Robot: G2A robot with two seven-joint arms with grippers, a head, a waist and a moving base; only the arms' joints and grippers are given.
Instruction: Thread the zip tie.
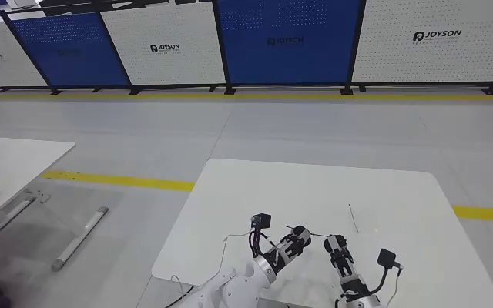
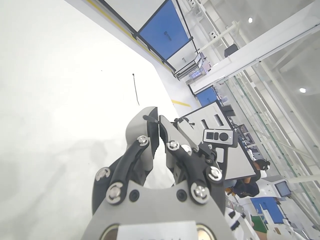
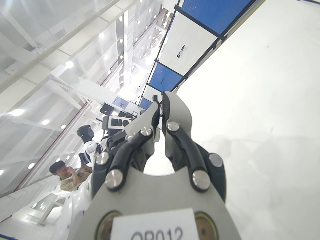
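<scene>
At the near edge of the white table (image 1: 231,192), just in front of the robot, the left gripper (image 2: 158,120) and the right gripper (image 3: 160,100) sit close side by side, tips turned toward each other. The left has its jaws pressed together, and the right is still closing its jaws, on the black zip tie (image 1: 316,234), which runs as a thin line between them above the tabletop, with a short stub poking out to the left past the left gripper. The right wrist view shows a small dark nub at the closing tips, likely the head end, though it is too small to be sure. The left wrist view shows a thin strip end, likely the tail. The step in hand looks like bringing tail to head. To do it well, the strap probably needs bowing into a loop, so the wrists should turn toward each other rather than simply close in, which would only buckle it. Enough tail should stand clear of the left jaws to enter the slot, and the opening should face it squarely. A thin strap flexes, so slow, small corrections seem wise. Farther out and a little to the right, well apart from both grippers, a second zip tie (image 1: 353,218) lies flat on the table.
</scene>
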